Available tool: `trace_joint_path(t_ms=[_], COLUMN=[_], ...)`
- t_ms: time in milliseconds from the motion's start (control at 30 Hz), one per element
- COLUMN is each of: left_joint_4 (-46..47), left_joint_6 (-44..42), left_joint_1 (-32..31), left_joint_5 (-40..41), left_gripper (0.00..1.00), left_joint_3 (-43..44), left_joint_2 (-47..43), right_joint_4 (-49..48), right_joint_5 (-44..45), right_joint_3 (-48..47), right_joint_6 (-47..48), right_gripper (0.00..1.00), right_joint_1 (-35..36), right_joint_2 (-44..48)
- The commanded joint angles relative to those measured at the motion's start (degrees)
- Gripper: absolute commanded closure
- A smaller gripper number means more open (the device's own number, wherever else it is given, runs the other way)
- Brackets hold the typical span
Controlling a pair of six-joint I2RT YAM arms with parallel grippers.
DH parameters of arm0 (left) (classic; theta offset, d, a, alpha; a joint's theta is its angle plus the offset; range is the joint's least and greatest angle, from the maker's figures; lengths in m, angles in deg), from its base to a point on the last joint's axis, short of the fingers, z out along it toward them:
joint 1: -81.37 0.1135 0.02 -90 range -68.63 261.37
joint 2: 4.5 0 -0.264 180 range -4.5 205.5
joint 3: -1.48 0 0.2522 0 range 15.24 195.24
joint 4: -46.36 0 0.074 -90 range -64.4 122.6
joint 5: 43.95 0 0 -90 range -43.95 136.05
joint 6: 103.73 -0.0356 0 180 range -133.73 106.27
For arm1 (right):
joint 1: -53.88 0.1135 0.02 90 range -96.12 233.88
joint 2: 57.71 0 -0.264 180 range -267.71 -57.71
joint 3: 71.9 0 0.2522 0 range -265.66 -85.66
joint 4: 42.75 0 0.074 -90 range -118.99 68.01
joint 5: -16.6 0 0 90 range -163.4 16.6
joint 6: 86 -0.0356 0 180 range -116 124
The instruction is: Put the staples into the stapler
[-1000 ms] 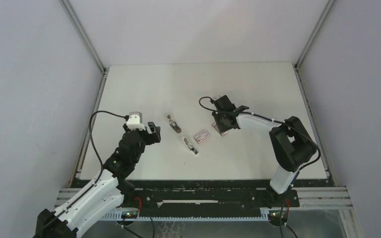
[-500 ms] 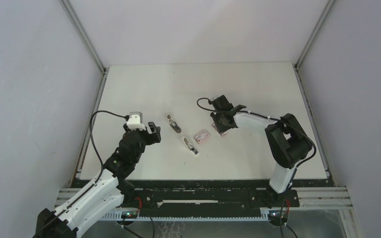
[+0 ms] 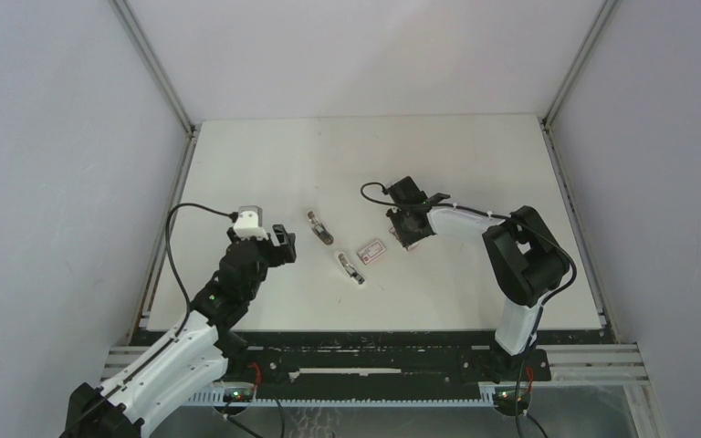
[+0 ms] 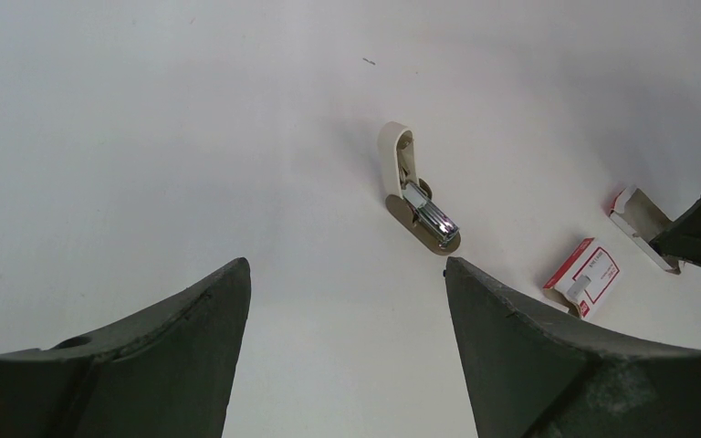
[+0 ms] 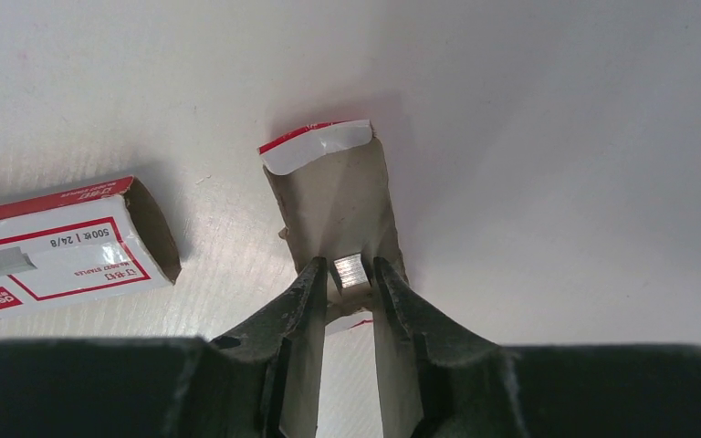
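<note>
White desk (image 3: 475,173) inside a pale-walled enclosure. The staples' red-and-white box sleeve (image 5: 64,242) lies near the desk centre. Its slid-out inner tray (image 5: 333,196) lies just beside it at 3 o'clock. The right gripper (image 5: 351,274) is lowered into the tray, its jaws narrowed about a staple strip (image 5: 351,270); whether they pinch it cannot be told. The opened stapler (image 4: 415,196) lies at the sleeve's 10 o'clock. The left gripper (image 4: 347,274), at 9 o'clock, has its jaws wide and empty.

Left claw (image 4: 345,269) spread wide, right claw (image 5: 351,271) pinched narrow
</note>
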Motion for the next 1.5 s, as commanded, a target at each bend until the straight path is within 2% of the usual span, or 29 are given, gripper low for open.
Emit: trace_joint_path(t_ms=[0,200,433,667,867,1000,1100,1233,1367,1467], left_joint_4=[1.1,1.1,1.0,0.8,1.2,2.3,3.2,7.5,20.4,28.1], left_joint_6=[-1.0,-1.0,-0.9,-0.8,-0.3,1.1,3.5,11.4,24.4,31.3], left_joint_1=[-0.2,-0.2,-0.2,-0.2,-0.2,-0.3,-0.3,-0.3,-0.9,-3.6], left_joint_5=[0.2,0.3,0.5,0.3,-3.1,-6.6,-11.8,-23.7,-37.8,-42.4], left_gripper=[0.18,0.18,0.18,0.18,0.18,0.18,0.19,0.2,0.21,0.22], left_joint_3=[1.7,1.7,1.6,1.7,1.4,0.8,0.9,-0.6,-5.0,-6.6], left_joint_2=[-0.1,-0.3,-0.6,-1.2,-3.6,-5.5,-6.8,-9.2,-10.3,-9.4], right_joint_4=[-0.1,-0.2,0.5,1.5,-6.5,-17.9,-25.0,-32.6,-37.0,-40.1], right_joint_5=[1.0,1.2,-0.4,2.4,-9.0,-18.6,-23.6,-29.4,-33.9,-37.9], right_joint_3=[-2.3,-2.4,-2.4,0.2,9.5,19.1,24.4,29.6,31.5,31.6], right_joint_6=[0.9,0.5,-1.2,-4.5,-12.5,-19.7,-24.5,-30.1,-33.5,-35.2], right_gripper=[0.79,0.87,0.89,0.89,0.89,0.89,0.89,0.88,0.87,0.87], right_joint_1=[0.5,0.5,0.4,2.9,3.0,3.1,3.5,3.5,3.6,3.7], right_joint_2=[-0.5,0.6,6.9,13.4,21.9,27.0,30.2,36.7,43.4,46.8])
